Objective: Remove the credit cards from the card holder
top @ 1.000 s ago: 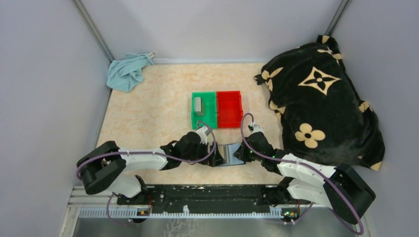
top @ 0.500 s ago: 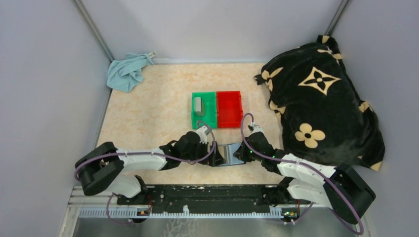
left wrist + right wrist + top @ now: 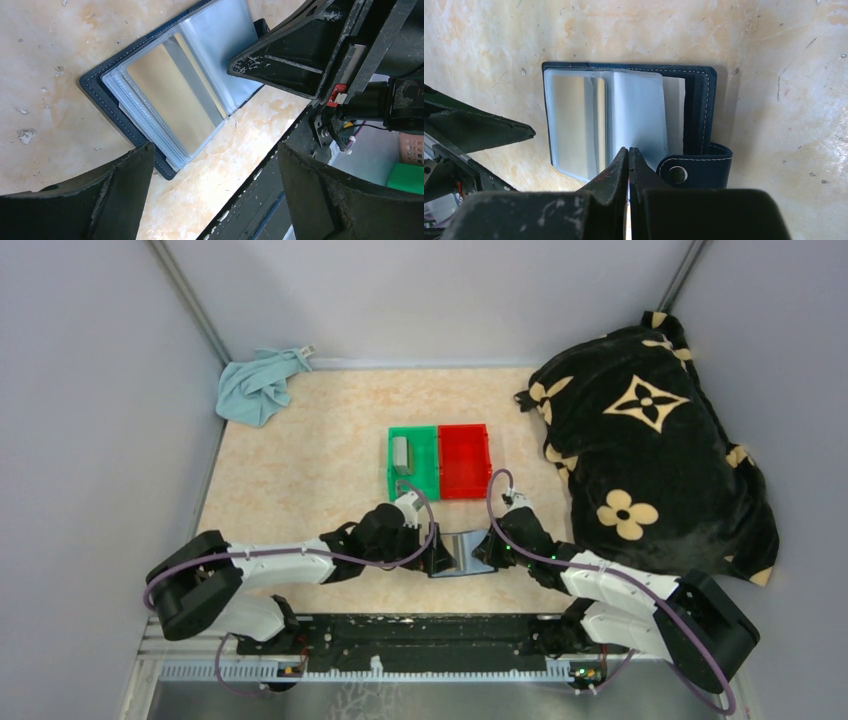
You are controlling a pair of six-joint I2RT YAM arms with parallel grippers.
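The navy card holder (image 3: 462, 552) lies open on the table near the front edge, its clear plastic sleeves fanned out. A tan-gold credit card (image 3: 172, 95) sits inside the top sleeve; it also shows in the right wrist view (image 3: 571, 125). My left gripper (image 3: 215, 150) is open and empty, its jaws straddling the holder's near corner (image 3: 100, 82). My right gripper (image 3: 628, 150) is shut, its tips resting on a clear sleeve (image 3: 636, 115) beside the snap tab (image 3: 694, 167). I cannot tell whether it pinches the sleeve.
A green bin (image 3: 428, 478) holding a grey card (image 3: 401, 453) and a red bin (image 3: 465, 460) stand side by side behind the holder. A black flowered blanket (image 3: 650, 440) fills the right side. A blue cloth (image 3: 258, 386) lies at the back left.
My left arm has risen slightly over the card holder. The holder and the right gripper have stayed in place.
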